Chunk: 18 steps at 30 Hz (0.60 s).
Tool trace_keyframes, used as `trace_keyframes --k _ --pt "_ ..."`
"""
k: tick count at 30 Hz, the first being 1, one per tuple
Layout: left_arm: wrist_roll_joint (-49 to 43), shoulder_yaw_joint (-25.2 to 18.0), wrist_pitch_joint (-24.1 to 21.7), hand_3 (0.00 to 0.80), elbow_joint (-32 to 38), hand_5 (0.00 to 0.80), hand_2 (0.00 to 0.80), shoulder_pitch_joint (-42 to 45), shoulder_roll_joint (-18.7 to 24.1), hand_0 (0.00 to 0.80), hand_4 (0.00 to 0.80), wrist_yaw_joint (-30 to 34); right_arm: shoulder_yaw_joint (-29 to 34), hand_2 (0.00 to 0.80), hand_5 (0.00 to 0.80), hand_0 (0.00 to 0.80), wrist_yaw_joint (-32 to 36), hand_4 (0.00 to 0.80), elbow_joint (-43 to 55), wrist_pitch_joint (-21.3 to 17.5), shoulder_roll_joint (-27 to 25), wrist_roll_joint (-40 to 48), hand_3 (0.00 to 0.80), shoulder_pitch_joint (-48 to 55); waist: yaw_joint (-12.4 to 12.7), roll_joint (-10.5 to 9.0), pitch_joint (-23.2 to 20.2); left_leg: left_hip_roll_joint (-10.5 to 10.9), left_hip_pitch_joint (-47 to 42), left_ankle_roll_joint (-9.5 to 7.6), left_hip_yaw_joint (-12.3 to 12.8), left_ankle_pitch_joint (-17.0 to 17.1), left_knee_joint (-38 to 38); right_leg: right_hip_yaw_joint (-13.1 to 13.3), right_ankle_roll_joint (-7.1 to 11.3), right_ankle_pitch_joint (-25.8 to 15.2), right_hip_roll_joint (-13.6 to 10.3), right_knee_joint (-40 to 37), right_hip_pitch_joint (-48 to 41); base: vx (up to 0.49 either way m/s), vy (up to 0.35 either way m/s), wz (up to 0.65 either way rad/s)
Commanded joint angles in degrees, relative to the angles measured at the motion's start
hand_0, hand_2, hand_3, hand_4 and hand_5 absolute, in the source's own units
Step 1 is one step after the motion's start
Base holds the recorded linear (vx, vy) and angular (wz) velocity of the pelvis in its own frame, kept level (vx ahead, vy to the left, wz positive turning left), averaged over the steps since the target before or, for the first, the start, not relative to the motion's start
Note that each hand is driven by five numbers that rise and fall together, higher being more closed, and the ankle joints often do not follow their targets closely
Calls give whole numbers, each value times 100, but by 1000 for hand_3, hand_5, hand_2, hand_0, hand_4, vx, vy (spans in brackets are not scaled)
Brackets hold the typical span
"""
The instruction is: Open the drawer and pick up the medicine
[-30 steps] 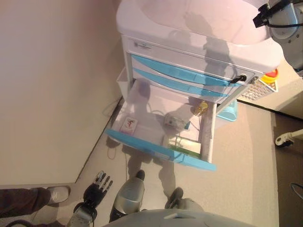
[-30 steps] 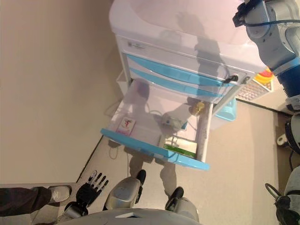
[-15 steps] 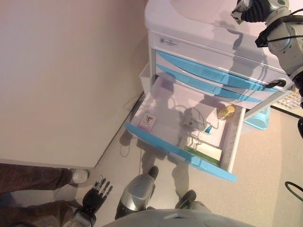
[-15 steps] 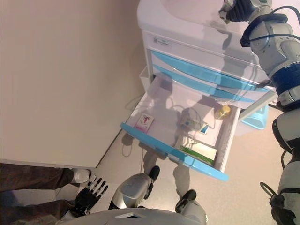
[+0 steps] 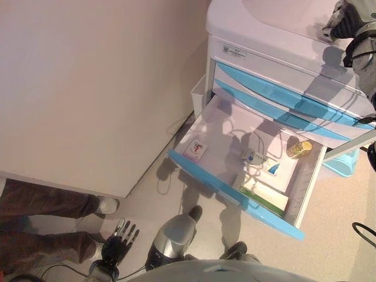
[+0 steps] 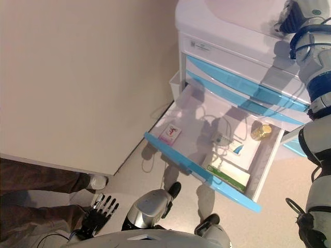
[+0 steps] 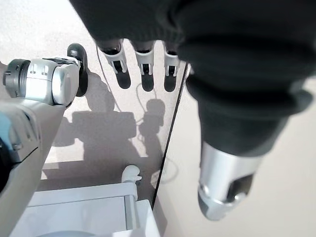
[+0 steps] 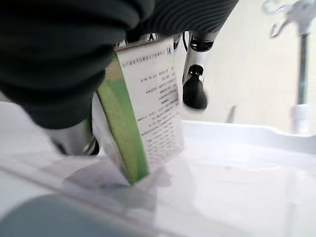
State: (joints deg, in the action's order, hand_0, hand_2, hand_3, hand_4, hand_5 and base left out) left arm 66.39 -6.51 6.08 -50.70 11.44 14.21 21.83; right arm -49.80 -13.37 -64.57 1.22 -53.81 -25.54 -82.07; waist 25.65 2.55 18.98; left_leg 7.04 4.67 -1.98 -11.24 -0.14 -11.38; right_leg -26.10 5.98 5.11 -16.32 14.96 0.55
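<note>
The bottom drawer (image 5: pixel 235 191) of the white and blue cabinet (image 5: pixel 264 26) stands pulled out. My right hand (image 5: pixel 343 17) is up over the cabinet's top, at the far right. In the right wrist view it is shut on a green and white medicine box (image 8: pixel 148 98), which is tilted with its lower corner down at the white top (image 8: pixel 237 163). My left hand (image 5: pixel 117 241) hangs low by the floor at the lower left, with straight fingers (image 7: pixel 143 61) and nothing in it.
In the drawer lie a small pink-printed box (image 5: pixel 195 150), a small white and blue box, a gold bottle (image 5: pixel 299 148) and a flat green and white box (image 5: pixel 264 197). A person's legs (image 5: pixel 41 205) stand at the left by the wall.
The whole picture has shifted right, so the camera has moved. My right hand stays over the cabinet top with the box. More of the person's legs show at the left.
</note>
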Motion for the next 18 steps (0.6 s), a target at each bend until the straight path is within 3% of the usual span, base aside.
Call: trace_keyframes --k 1,7,15,18 --pt "155 141 -114 0 30 0 0 384 245 0 0 207 -558 0 0 0 -730 0 58 215 -62 -326 0 -957 136 -81 114 132 231 36 17 -564 -84 70 -155 641 134 506 -305 -15 -41 0" --pt "57 229 -183 0 125 0 0 453 172 0 0 256 -762 0 0 0 -1176 0 721 24 -63 -528 0 -1006 127 -106 63 157 199 34 -9 -585 -89 67 -148 636 139 479 -330 3 -37 -1" --pt "-296 275 -262 0 37 0 0 477 186 0 0 582 -964 0 0 0 -1100 0 2061 173 -42 -556 0 -1225 4 -164 -68 107 101 34 63 -627 -87 102 -123 638 171 409 -415 3 -28 -5" --pt "-445 326 -373 0 -35 0 0 409 221 0 0 703 -891 0 0 0 -1121 0 2476 244 -3 -626 0 -1291 -84 -171 -122 77 121 -1 113 -490 -23 67 -139 505 191 369 -376 -47 1 -4"
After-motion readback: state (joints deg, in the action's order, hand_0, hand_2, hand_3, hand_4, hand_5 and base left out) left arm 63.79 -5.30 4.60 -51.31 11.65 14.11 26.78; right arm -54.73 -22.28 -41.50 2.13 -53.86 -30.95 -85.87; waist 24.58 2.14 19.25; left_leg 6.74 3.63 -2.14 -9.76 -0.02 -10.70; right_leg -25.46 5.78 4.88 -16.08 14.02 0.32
